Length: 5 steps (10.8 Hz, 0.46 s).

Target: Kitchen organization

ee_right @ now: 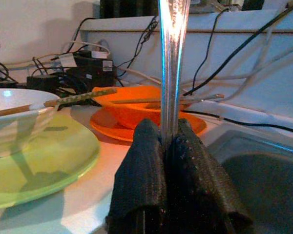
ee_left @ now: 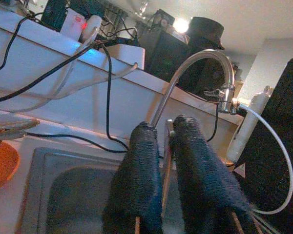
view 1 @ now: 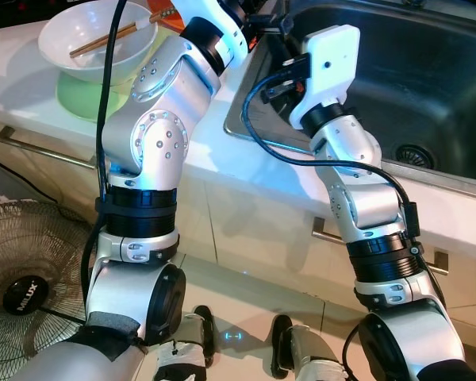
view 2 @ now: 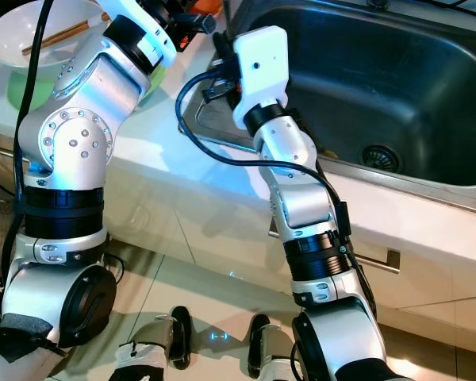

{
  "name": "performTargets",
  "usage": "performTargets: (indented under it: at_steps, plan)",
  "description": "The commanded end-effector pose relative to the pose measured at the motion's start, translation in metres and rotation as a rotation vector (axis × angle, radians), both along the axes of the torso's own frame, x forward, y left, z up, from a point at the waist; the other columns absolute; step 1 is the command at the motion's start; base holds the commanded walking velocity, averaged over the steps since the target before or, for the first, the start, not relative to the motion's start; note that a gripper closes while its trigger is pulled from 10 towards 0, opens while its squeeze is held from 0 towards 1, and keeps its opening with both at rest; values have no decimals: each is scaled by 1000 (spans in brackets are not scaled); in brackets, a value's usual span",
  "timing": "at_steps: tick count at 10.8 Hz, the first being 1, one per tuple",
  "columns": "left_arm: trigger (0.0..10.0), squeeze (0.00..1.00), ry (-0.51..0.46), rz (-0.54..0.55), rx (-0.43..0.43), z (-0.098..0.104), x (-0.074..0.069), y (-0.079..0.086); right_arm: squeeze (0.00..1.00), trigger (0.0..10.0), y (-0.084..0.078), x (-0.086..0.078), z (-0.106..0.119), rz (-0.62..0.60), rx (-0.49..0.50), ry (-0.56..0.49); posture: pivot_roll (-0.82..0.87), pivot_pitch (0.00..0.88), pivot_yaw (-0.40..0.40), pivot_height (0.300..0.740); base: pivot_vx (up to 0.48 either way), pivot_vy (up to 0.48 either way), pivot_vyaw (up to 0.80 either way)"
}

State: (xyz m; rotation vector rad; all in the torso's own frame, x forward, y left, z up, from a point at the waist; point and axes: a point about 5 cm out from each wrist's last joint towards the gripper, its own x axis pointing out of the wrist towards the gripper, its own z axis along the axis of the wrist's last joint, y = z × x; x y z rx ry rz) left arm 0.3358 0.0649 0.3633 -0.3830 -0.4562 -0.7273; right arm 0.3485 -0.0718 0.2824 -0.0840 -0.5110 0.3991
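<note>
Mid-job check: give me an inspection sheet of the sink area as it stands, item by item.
Surface: white counter beside a steel sink; basin looks empty.
Job's things: white bowl with chopsticks on a green plate; orange bowl on an orange plate, chopsticks across it.
Clutter: black adapters and boxes among the cables at the back.
Grippers: left gripper at the sink's edge, fingers slightly apart around a thin metal rod; right gripper closed on a metal rod.
Cables: many black and white leads along the back ledge.
Surroundings: curved faucet, floor fan, cabinet handles.
</note>
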Motion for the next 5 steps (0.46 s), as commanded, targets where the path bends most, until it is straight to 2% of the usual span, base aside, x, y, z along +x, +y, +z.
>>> performTargets:
  at_steps: [1, 3, 4, 5]
  plan:
    - [10000, 1000, -18, 21, -3, 0, -3, 5, 0, 0, -8, 2, 5, -31, 41, -15, 121, 241, 4, 740, 0, 0, 0]
    - [10000, 1000, -22, 18, -9, -2, -6, 8, 0, 0, -15, 7, 3, -66, 44, 2, 122, 237, 3, 740, 0, 0, 0]
    - [10000, 1000, -12, 37, -10, -6, -5, 12, 0, 0, -24, 14, 2, -106, 44, 13, 123, 231, 2, 740, 0, 0, 0]
    - [10000, 1000, 8, 66, 55, -19, -4, 16, 0, 0, -38, 24, 3, -176, 39, 27, 125, 229, 1, 740, 0, 0, 0]
